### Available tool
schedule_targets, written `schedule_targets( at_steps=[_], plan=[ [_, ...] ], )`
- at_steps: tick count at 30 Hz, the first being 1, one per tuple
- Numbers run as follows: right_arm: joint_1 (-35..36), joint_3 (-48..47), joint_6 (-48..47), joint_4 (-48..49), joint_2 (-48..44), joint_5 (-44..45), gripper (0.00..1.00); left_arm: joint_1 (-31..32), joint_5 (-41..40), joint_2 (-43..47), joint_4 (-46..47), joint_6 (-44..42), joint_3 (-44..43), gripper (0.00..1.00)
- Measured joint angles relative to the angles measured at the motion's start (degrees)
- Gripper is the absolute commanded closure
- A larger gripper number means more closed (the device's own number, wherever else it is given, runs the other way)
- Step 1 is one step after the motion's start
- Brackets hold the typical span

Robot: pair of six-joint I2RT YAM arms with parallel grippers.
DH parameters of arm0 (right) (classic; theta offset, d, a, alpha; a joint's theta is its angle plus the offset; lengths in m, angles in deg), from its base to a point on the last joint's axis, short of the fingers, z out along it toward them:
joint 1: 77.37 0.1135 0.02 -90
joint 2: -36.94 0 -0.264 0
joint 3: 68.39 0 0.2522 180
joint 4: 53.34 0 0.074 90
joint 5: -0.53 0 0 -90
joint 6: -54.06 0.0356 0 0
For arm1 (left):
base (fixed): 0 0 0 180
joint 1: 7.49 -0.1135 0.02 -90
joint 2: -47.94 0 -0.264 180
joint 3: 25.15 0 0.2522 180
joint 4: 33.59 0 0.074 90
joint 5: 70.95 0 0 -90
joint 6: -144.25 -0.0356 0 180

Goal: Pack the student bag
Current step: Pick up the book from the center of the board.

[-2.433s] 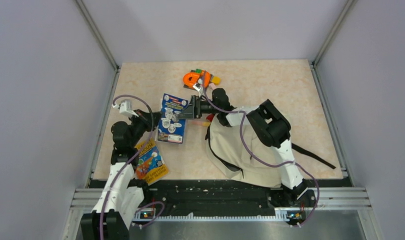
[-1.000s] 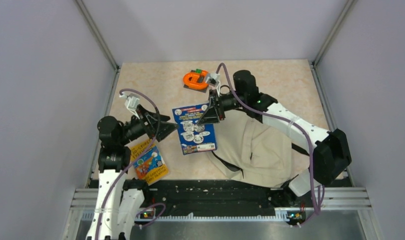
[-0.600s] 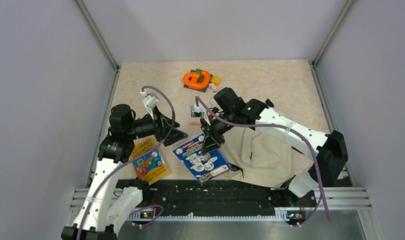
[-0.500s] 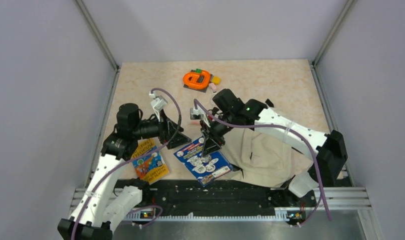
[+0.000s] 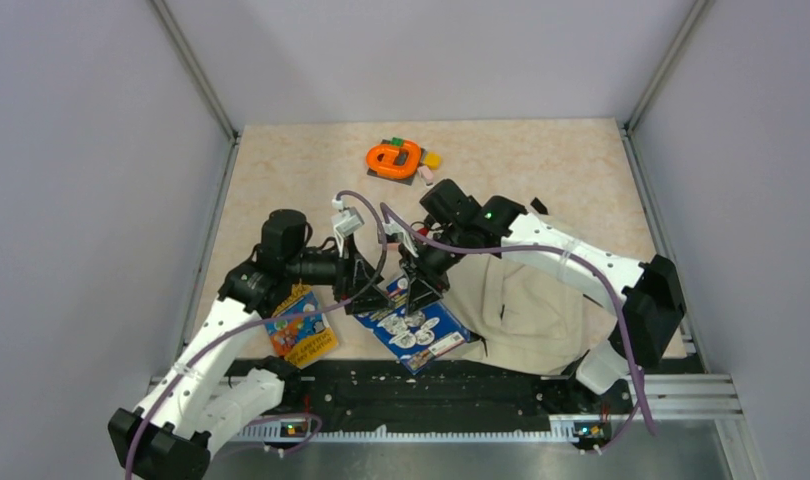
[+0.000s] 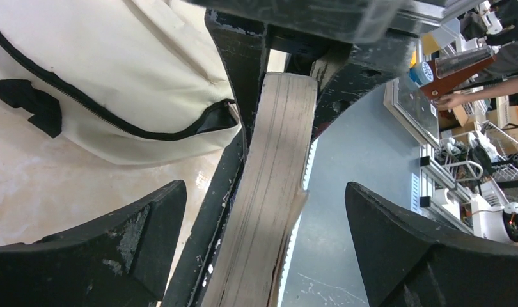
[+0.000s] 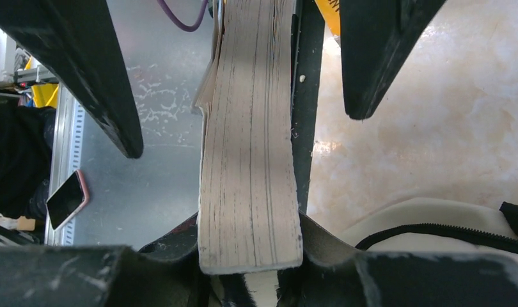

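Note:
The student bag (image 5: 526, 305), cream with black zips, lies flat at the near right; it also shows in the left wrist view (image 6: 116, 77) and the right wrist view (image 7: 429, 214). My right gripper (image 5: 413, 298) (image 7: 250, 259) is shut on a thick blue book (image 5: 421, 328) (image 7: 249, 160), held tilted just left of the bag above the table's near edge. My left gripper (image 5: 373, 292) (image 6: 264, 192) is open. Its fingers (image 7: 109, 77) stand on either side of the book's page edge (image 6: 275, 179) without touching it.
A second book (image 5: 299, 327) with a yellow and blue cover lies flat under the left arm near the front edge. An orange ring-shaped thing (image 5: 393, 160) with small yellow and pink bits (image 5: 433, 159) sits at the back. A black bag strap (image 6: 26, 102) lies on the table.
The right arm has carried the blue book from mid-table down to the near edge beside the bag. The left arm has swung right, and its open jaws now straddle the book.

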Motion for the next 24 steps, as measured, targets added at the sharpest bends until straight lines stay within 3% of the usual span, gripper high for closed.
schedule_targets(
  at_steps=[2,5,8,10,11,15,17,21,24],
  plan=[
    [0.0,-0.1,0.0,0.1,0.0,0.0,1.00,0.7,-0.1,-0.9,0.3,0.0,0.2,0.15],
    [0.0,-0.4,0.0,0.2,0.0,0.0,1.00,1.7,-0.4,-2.3,0.3,-0.2,0.9,0.51],
    [0.0,-0.4,0.1,0.3,0.0,0.1,1.00,2.1,-0.5,-2.7,0.3,-0.2,1.4,0.78],
    [0.0,-0.4,0.3,0.6,0.1,1.2,0.92,2.2,-0.1,-2.5,0.7,-0.6,1.4,0.99],
    [-0.1,-0.4,0.8,0.7,0.1,1.3,0.85,2.3,-0.1,-2.2,0.9,-0.8,1.4,1.00],
    [-0.2,-0.3,2.6,1.9,0.1,2.0,0.40,2.3,-1.4,-1.3,0.8,-0.9,1.8,1.00],
    [-0.9,-0.1,4.9,4.5,-0.3,2.1,0.26,2.3,-3.8,-0.5,0.6,-0.7,2.4,1.00],
    [-4.8,4.0,10.3,11.6,-4.9,3.0,0.18,2.2,-14.1,2.1,-1.5,0.4,3.2,1.00],
    [-11.5,8.6,17.0,17.2,-10.1,4.3,0.16,-0.2,-20.8,4.3,-2.5,1.7,3.2,1.00]
  ],
)
